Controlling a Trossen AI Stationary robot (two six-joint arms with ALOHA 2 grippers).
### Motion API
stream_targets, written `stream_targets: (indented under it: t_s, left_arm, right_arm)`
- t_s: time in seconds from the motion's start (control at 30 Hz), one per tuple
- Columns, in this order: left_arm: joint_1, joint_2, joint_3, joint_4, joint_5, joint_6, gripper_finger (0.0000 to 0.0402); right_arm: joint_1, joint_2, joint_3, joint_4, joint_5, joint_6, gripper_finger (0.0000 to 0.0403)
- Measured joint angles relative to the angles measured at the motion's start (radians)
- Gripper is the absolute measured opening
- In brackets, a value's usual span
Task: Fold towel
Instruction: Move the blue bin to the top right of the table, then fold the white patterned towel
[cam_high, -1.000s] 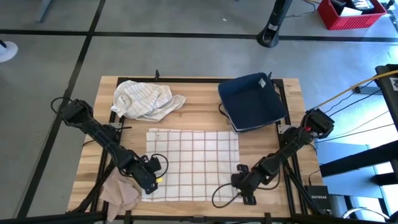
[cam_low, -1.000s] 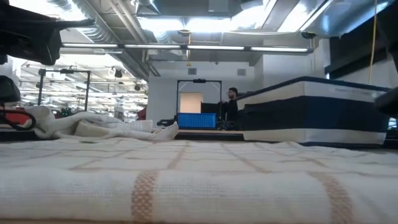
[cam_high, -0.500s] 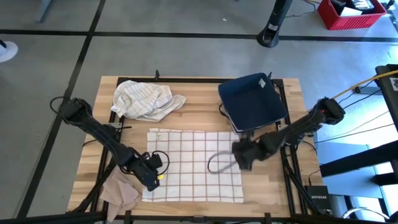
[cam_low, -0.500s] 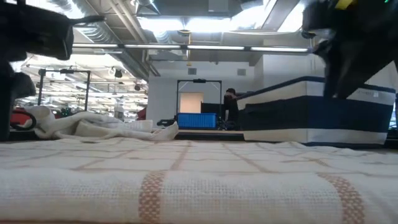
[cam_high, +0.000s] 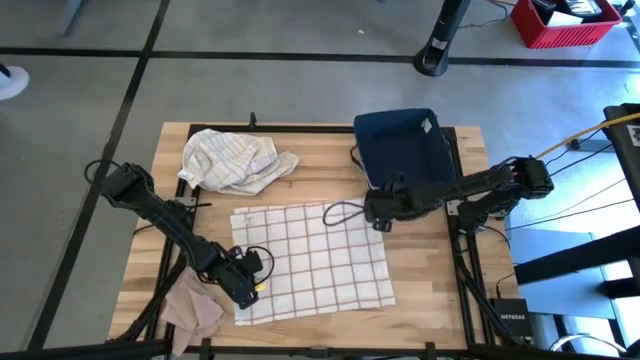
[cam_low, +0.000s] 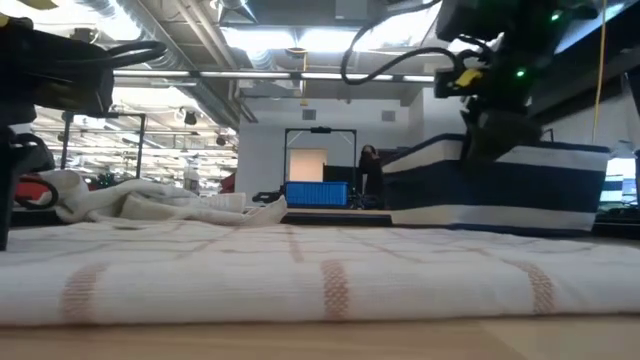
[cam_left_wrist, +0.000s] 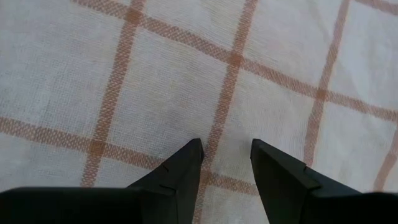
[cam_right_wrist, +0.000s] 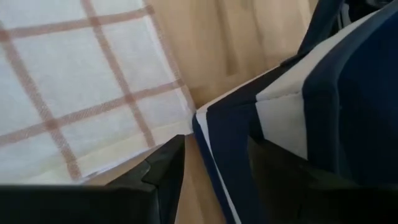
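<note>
A white towel with orange-brown checks (cam_high: 312, 260) lies spread flat on the wooden table (cam_high: 420, 270). It also shows in the low view (cam_low: 320, 275). My left gripper (cam_high: 246, 286) is open, fingers pointing down over the towel's near left corner (cam_left_wrist: 227, 155). My right gripper (cam_high: 378, 210) is open at the towel's far right corner (cam_right_wrist: 177, 115), beside the near corner of an open navy fabric bin. One finger (cam_right_wrist: 163, 167) is over the towel's edge, the other (cam_right_wrist: 277, 177) before the bin. In the low view the right gripper (cam_low: 485, 110) hangs above the towel. My left gripper stands with its two fingertips (cam_left_wrist: 186, 165) on or just above the towel, near its near left corner, coming from above. The towel lies flat between them; I cannot tell whether they touch it. Of my right gripper I cannot tell whether a finger touches the navy bin's corner (cam_right_wrist: 214, 134).
A crumpled checked cloth (cam_high: 235, 160) lies at the far left. A beige cloth (cam_high: 195, 310) hangs at the near left corner. The navy bin fills the far right. Bare wood shows right of the towel. A person (cam_low: 368, 165) stands far behind the table.
My right gripper has gone from the towel's near right corner toward the table's far edge, to the towel's far right corner beside the navy bin. The towel's near right part has shifted a little toward the far edge. The navy bin has shifted slightly toward the far edge.
</note>
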Motion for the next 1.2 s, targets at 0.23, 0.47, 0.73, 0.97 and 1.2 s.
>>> stream_targets:
  t_s: [0.23, 0.47, 0.73, 0.97, 1.2]
  left_arm:
    - [-0.027, 0.001, 0.000, -0.004, 0.005, -0.006, 0.0136]
    - [-0.053, -0.003, -0.002, -0.004, 0.011, -0.025, 0.0136]
    - [-0.020, -0.109, -0.006, -0.025, 0.016, -0.003, 0.0136]
    - [0.008, -0.121, -0.006, -0.154, -0.026, 0.013, 0.0136]
    - [0.026, -0.119, -0.005, -0.191, -0.028, 0.056, 0.0136]
  right_arm:
    - [-0.038, -0.002, 0.013, -0.008, 0.053, -0.045, 0.0179]
    - [-0.059, -0.003, 0.014, 0.048, -0.134, -0.073, 0.0179]
    - [0.160, 0.012, 0.014, 0.228, -0.492, 0.028, 0.0179]
    - [0.335, 0.129, -0.035, 0.360, -0.489, 0.110, 0.0179]
    - [0.436, 0.228, -0.071, 0.383, -0.474, 0.240, 0.0179]
